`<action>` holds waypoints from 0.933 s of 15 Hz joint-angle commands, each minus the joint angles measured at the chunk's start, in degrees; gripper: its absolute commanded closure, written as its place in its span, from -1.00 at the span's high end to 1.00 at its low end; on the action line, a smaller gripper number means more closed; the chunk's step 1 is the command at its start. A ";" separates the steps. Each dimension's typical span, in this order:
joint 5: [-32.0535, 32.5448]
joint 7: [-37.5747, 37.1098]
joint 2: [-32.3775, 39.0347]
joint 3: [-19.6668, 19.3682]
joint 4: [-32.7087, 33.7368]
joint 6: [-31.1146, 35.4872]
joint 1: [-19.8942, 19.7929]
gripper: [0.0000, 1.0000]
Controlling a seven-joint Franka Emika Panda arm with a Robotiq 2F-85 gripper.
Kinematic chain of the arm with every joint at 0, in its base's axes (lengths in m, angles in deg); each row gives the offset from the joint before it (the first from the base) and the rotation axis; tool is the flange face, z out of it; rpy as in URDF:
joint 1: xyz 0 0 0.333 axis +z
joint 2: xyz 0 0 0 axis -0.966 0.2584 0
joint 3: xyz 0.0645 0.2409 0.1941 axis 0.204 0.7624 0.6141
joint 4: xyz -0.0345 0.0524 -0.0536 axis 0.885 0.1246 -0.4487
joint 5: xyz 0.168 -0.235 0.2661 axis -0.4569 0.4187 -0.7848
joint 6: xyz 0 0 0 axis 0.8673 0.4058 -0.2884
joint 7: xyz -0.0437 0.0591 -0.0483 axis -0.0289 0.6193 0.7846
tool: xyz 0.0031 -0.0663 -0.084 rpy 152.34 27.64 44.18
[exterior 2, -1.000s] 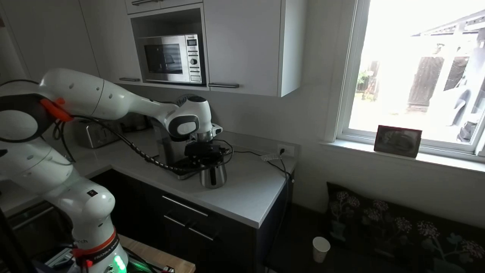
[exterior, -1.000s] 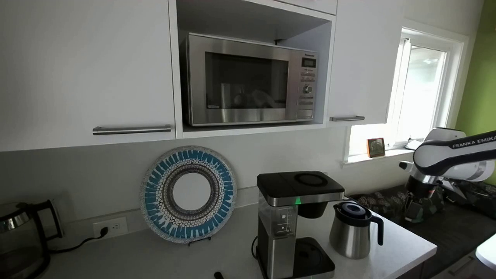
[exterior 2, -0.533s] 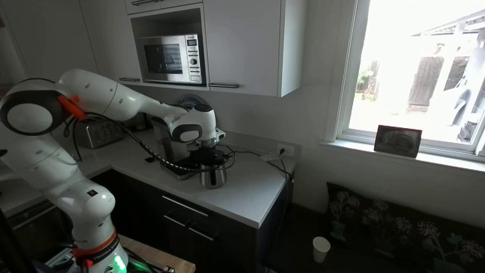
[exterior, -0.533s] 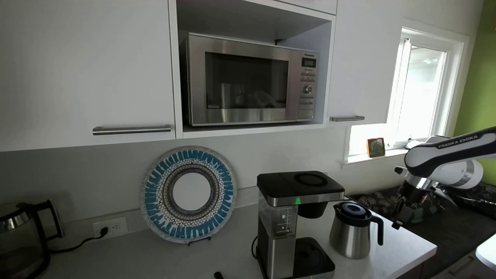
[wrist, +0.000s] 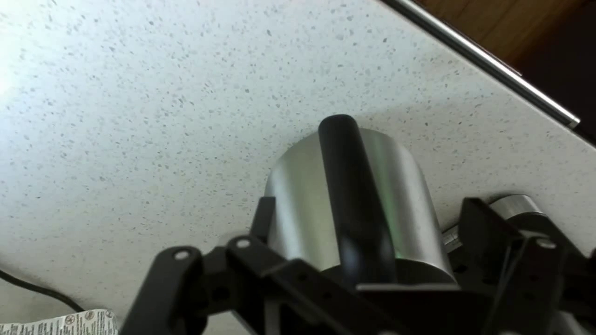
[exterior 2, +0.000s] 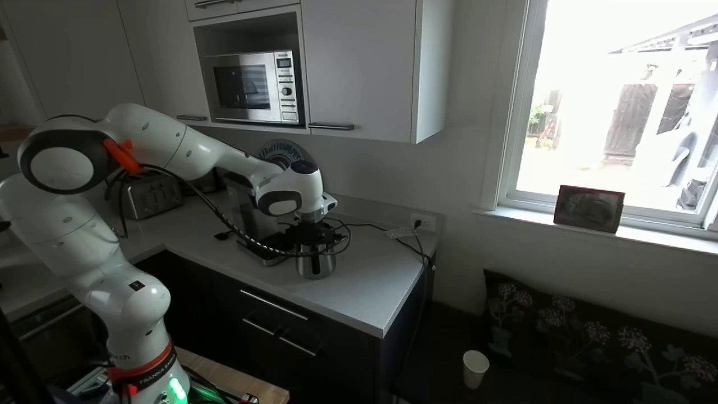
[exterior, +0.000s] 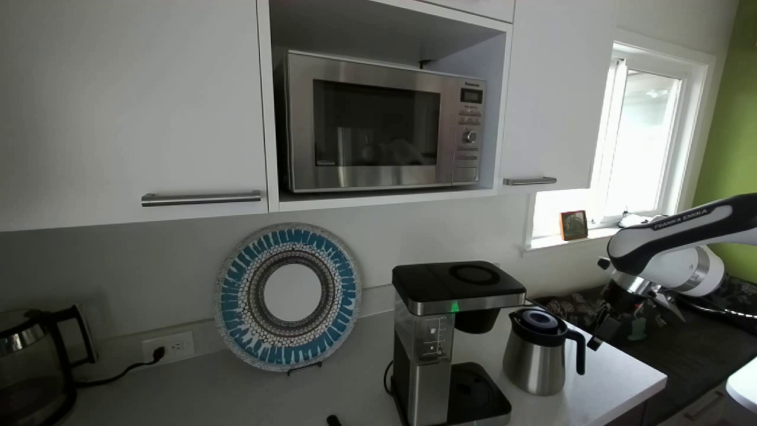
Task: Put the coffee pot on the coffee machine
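The coffee pot [exterior: 535,364] is seen upright on the surface [exterior: 612,378], just beside the coffee machine [exterior: 432,378]. Its handle [wrist: 351,186] is framed by the end effector [wrist: 370,209], spread wide, nothing gripped. Alignment judged nearly complete; grasp, lift and seating still to be done.

Coffee pot [exterior: 534,361] common to distant exterior and close downward wrist views
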 commanded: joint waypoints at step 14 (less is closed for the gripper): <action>-26.34 24.89 6.84 0.80 2.53 -1.93 -2.47 -0.16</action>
